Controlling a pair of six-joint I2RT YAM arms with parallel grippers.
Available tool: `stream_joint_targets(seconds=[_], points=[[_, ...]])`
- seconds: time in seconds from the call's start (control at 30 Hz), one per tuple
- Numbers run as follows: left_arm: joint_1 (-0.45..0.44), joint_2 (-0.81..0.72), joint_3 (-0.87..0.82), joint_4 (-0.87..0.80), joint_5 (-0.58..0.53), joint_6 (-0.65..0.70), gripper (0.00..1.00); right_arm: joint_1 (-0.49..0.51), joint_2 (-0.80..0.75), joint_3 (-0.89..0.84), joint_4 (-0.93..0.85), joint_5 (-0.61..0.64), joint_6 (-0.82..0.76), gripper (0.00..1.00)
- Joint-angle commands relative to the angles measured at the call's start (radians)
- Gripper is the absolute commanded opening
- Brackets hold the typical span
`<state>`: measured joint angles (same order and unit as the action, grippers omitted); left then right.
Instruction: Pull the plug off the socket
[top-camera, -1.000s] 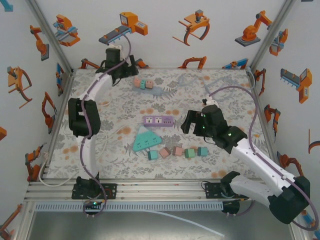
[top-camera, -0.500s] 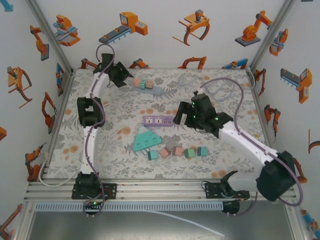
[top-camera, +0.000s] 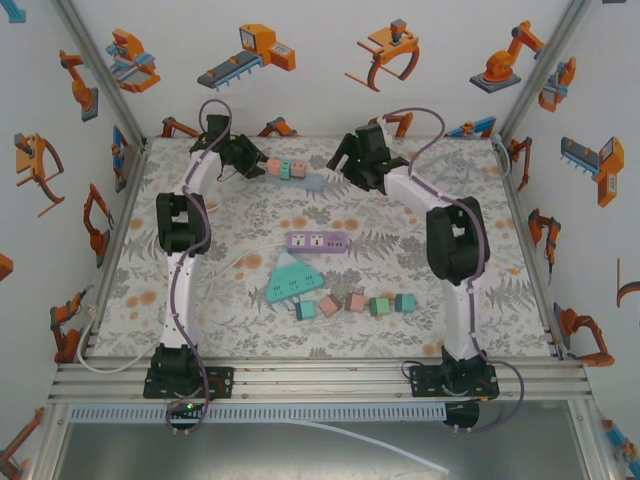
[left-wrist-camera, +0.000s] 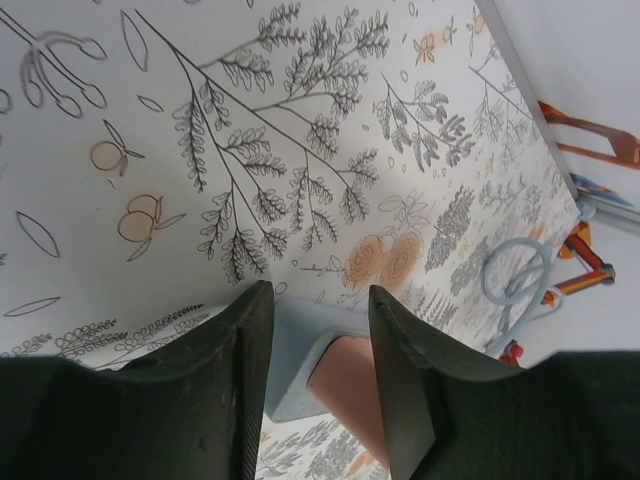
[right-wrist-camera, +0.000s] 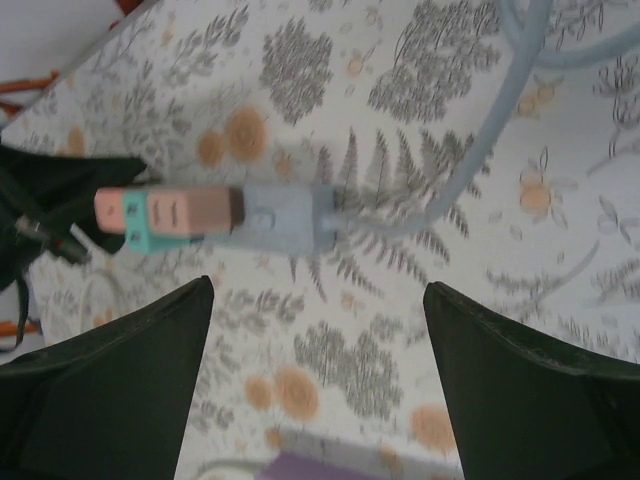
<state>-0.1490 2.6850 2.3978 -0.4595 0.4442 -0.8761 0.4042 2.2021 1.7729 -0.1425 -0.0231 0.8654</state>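
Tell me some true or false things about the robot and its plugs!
1. The right tool is open wide. True.
2. The blue-grey strip has no plugs in it. False: coloured plugs sit in it.
3. The left tool straddles that strip's end. True.
4. The purple strip lies at the far edge. False: it lies in the middle.
5. The right tool grips a plug. False: it holds nothing.

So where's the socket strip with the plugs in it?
In the top view, the blue-grey socket strip lies at the far side of the table, left of centre, between the left gripper and right gripper.
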Motion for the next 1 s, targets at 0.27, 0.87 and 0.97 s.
stream_joint_targets(seconds=[0.27, 0.87, 0.97], points=[[-0.037, -0.171, -0.309, 0.028, 0.084, 0.021, 0.43, -0.02, 0.152, 0.166, -0.119, -0.018, 0.127, 0.73], [-0.086, -0.356, -0.587, 0.114, 0.141, 0.022, 0.43, -0.128, 0.047, -0.022, -0.054, -0.061, -0.035, 0.25], [-0.087, -0.369, -0.603, 0.105, 0.121, 0.038, 0.44, -0.138, 0.068, -0.01, -0.025, -0.083, -0.071, 0.35]])
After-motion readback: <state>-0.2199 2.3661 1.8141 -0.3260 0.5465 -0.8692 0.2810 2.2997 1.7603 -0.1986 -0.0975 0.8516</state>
